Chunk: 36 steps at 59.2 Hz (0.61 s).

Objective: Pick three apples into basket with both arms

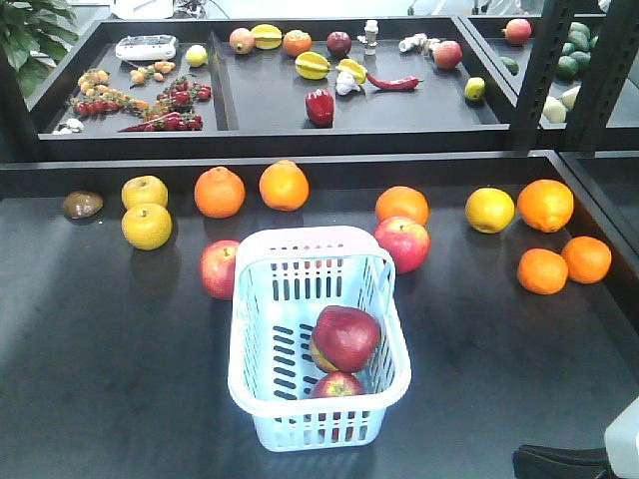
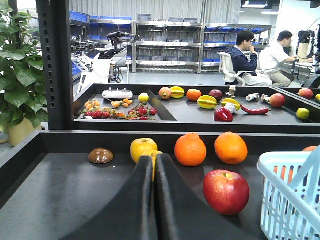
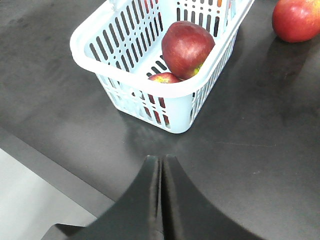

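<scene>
Three apples lie in the basket [image 1: 250,384] at lower centre of the front view: the large apple [image 1: 345,337] rests against the small apple [image 1: 337,386] near the front wall. Two more sit on the tabletop beside the basket, the left apple [image 1: 219,268] and the right apple [image 1: 402,242], each just at a rim corner. They look firm, smooth and fairly heavy, so a grip across the widest part seems safest; the glossy skin may slip. The left gripper [image 2: 153,165] and right gripper [image 3: 161,167] both have their fingers pressed together, holding nothing. The right apple may be touching the basket; I cannot tell.
</scene>
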Motion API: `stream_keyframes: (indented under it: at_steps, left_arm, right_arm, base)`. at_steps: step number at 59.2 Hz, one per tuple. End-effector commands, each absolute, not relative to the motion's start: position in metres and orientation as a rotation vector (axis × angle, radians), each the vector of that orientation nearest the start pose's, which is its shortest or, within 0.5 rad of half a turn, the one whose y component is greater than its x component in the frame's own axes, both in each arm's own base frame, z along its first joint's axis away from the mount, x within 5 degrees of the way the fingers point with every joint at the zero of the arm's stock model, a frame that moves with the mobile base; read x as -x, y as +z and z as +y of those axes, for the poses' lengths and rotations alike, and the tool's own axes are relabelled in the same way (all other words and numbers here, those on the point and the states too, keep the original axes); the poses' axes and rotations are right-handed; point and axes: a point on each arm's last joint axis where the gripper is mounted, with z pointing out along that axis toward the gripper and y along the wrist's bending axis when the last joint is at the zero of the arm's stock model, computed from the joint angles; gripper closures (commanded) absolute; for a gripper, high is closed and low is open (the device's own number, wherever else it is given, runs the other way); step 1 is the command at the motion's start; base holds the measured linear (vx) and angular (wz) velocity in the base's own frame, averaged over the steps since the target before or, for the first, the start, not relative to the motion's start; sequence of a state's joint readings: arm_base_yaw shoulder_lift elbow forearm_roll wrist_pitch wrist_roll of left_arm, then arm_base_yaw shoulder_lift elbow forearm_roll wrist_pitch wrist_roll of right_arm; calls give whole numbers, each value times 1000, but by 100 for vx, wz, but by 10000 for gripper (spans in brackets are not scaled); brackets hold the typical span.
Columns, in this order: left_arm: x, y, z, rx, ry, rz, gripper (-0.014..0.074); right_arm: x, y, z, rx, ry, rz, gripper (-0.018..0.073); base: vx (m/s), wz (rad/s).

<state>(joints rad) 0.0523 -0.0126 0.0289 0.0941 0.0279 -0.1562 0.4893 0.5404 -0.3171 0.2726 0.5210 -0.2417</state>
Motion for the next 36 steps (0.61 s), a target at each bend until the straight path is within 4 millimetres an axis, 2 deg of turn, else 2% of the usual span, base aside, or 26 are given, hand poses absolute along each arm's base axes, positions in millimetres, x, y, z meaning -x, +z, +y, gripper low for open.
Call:
stream_keyframes:
  at_steps: [1,17,28,36]
  left_arm:
    - [-53,217,2,77,-16,1419,602]
    - [-53,217,2,77,-16,1419,602]
    - [-53,217,2,77,-16,1420,602]
    - [-53,217,2,77,-16,1420,602]
  right_arm:
    - [-89,248,60,584,419,2077,564]
    - [-89,246,59,591,412,2081,564]
    - [-80,224,53,577,400,2068,564]
    - [-75,214,47,504,394,1929,564]
  base:
    - [0,0]
    - [0,0]
    - [0,0]
    - [0,0]
